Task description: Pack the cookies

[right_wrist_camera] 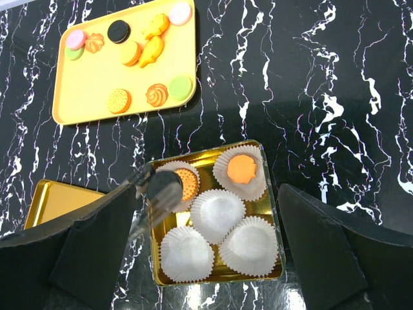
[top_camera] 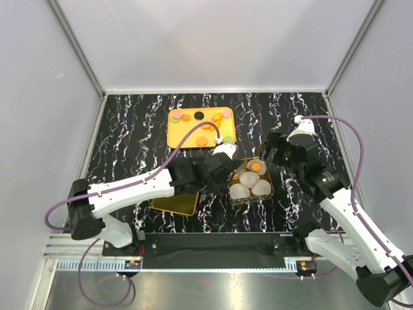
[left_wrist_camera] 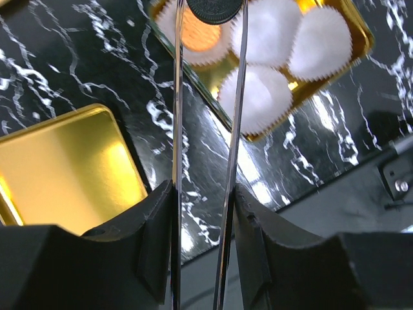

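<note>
My left gripper holds long metal tongs that pinch a black cookie, seen at the top of the left wrist view. The cookie hangs over the far-left paper cup of the gold tin, above an orange cookie. A second orange cookie lies in the far-right cup. Three white cups are empty. My right gripper is open and empty above the tin. Several more cookies, mostly orange, lie on the yellow tray.
The tin's gold lid lies flat on the black marbled table, left of the tin and partly under my left arm; it also shows in the left wrist view. White walls enclose the table on three sides.
</note>
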Robot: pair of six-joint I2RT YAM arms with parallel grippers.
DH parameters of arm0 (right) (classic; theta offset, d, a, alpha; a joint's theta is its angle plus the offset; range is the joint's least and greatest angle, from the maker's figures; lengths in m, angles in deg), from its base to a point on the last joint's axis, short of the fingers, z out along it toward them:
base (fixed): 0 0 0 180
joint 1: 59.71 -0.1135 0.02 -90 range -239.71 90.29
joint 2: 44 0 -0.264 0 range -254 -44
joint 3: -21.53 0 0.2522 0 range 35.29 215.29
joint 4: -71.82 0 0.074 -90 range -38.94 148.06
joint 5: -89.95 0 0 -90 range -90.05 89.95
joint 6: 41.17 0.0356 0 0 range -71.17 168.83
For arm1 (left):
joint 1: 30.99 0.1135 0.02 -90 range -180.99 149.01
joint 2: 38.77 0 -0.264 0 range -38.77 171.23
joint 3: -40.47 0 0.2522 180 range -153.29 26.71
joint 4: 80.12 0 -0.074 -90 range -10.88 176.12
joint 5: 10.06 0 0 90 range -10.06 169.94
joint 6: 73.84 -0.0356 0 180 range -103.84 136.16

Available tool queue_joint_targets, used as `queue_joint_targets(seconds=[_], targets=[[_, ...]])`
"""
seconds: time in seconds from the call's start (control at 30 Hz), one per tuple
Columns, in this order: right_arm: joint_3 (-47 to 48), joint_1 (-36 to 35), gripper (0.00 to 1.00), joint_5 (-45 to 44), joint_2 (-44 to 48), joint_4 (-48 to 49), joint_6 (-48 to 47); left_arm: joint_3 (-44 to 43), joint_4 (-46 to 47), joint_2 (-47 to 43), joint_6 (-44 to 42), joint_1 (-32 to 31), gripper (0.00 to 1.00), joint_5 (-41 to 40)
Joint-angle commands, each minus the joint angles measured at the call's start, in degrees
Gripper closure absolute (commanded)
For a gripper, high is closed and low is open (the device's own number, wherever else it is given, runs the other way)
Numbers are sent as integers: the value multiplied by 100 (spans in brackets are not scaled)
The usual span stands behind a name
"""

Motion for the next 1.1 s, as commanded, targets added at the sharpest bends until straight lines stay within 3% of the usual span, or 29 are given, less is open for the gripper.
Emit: queue_joint_targets(seconds=[0.0, 0.8, 1.07], targets=[[139, -14, 0, -110, 3, 172, -67, -2, 251, -49, 207, -242, 59, -128], [7, -22, 0, -101, 91, 155, -58, -178, 682, 803, 163, -533, 56, 242], [-2, -22, 0, -110, 92, 181, -50, -195, 717, 812, 120, -533, 51, 242]])
